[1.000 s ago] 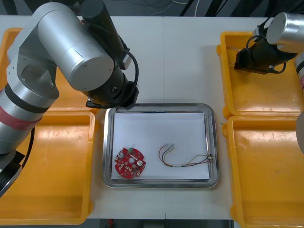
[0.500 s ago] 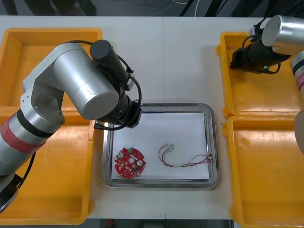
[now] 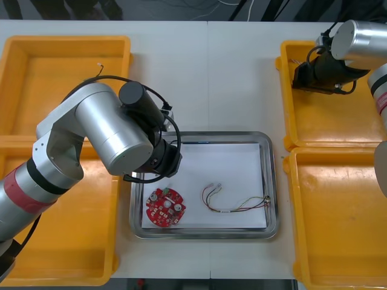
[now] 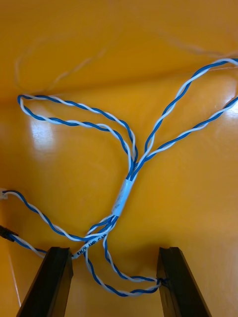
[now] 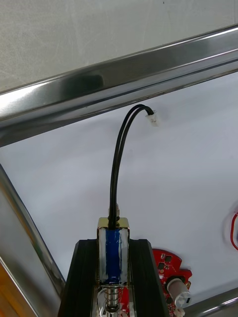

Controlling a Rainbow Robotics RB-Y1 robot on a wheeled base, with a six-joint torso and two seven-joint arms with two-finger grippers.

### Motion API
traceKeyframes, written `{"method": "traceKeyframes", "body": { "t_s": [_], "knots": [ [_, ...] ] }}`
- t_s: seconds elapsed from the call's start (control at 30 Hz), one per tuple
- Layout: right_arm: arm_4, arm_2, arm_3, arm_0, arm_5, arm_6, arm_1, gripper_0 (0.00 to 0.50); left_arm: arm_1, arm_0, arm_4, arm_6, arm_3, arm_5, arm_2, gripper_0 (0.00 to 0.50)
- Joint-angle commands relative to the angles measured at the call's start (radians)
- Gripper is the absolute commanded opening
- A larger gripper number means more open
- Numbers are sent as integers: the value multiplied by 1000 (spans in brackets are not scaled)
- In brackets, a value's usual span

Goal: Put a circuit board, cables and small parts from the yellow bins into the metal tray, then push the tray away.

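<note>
left end effector [image 5: 113, 243]: pinching small metal part [image 5: 113, 262] | right end effector [image 4: 115, 253]: spread over blue-white cable [image 4: 124, 193]

Left arm [image 3: 91, 139]: elbow bent, forearm angled inward, wrist pitched down, centre-left of workspace.
Left gripper [image 5: 114, 245]: fingers [image 5: 87, 277] at narrow gap, clamped on small metal part [image 5: 113, 257].
Right arm [image 3: 360, 42]: reached out far right, wrist down.
Right gripper [image 4: 111, 255]: fingers wide apart.

A light table [image 3: 236, 78] spans the front view, with a thin seam [image 3: 207, 72] running from its far edge toward the middle. Beyond that edge lies a dark floor [image 3: 157, 8] crossed by thin pale lines [image 3: 202, 8].
</note>
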Motion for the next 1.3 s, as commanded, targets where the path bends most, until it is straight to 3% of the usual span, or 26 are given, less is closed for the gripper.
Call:
{"method": "traceKeyframes", "body": {
  "t_s": [0.03,0.23,0.27,0.33,0.37,0.4,0.43,0.53,0.63,0.93,1.3],
  "knots": [
    [-1,41,2,-9,-11,-17,19,500,36,23,-30,37,2,-39,-34,0],
    [-3,41,2,0,-13,-8,19,500,36,24,-33,39,30,-58,-36,11],
    [-3,42,2,2,-13,-6,19,500,36,24,-33,39,30,-58,-36,53],
    [-3,42,2,8,-17,-2,19,484,36,24,-38,42,30,-59,-34,329],
    [-3,42,-1,10,-22,0,19,410,36,24,-41,43,30,-59,-34,426],
    [-3,42,-1,11,-22,1,19,373,34,24,-43,43,30,-59,-36,469],
    [-3,44,-1,11,-25,4,19,295,34,24,-44,45,30,-62,-34,500],
    [-9,44,-3,11,-30,6,19,67,34,24,-47,46,30,-65,-36,500],
    [-13,44,-6,11,-30,7,19,4,34,24,-46,50,24,-64,-36,500],
    [-10,44,-20,11,-22,4,10,0,47,10,-32,57,-24,-27,-8,500],
    [-20,34,-153,13,219,-9,-70,0,44,-128,149,57,-32,220,175,500]
  ]
}}
